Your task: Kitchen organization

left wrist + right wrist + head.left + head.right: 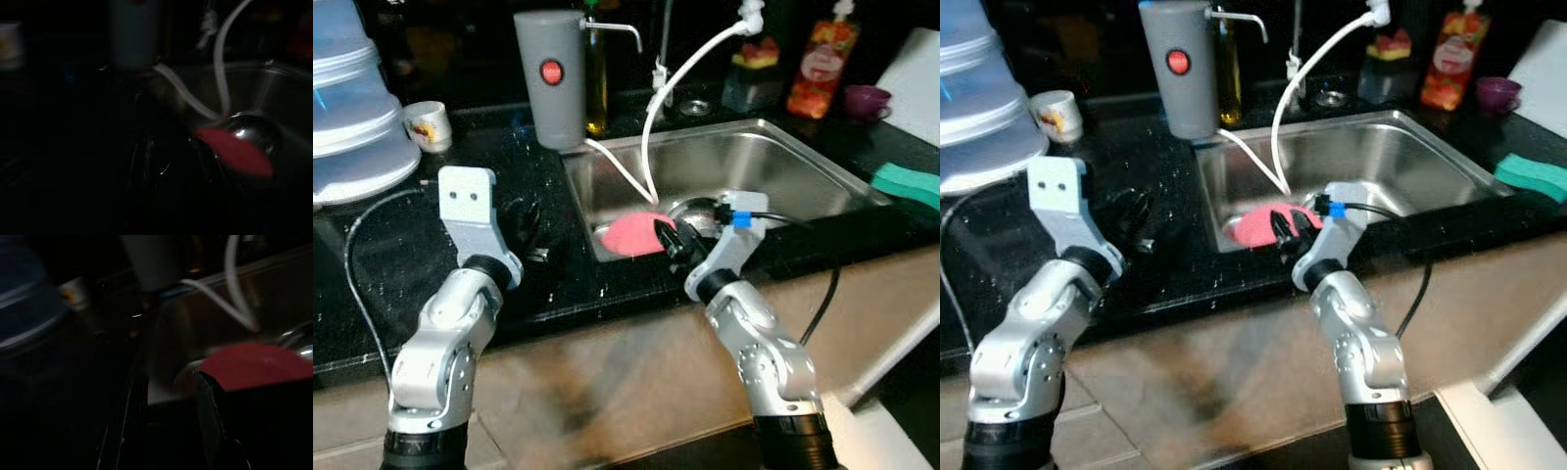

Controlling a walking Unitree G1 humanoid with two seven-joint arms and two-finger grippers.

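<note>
A pink cloth (pixel 631 233) lies in the near left corner of the steel sink (pixel 783 166), its long axis running left to right. The right gripper (pixel 668 238) reaches over the near rim and moves above the cloth's right end, not touching it; whether its fingers are closed I cannot tell. The left gripper (pixel 522 217) moves above the dark counter (pixel 401 255) left of the sink, farther from the cloth, its opening unclear.

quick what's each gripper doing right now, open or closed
Left gripper: over the black counter, fingers cannot be told.
Right gripper: at the sink edge, above the pink item; grip cannot be told.
</note>
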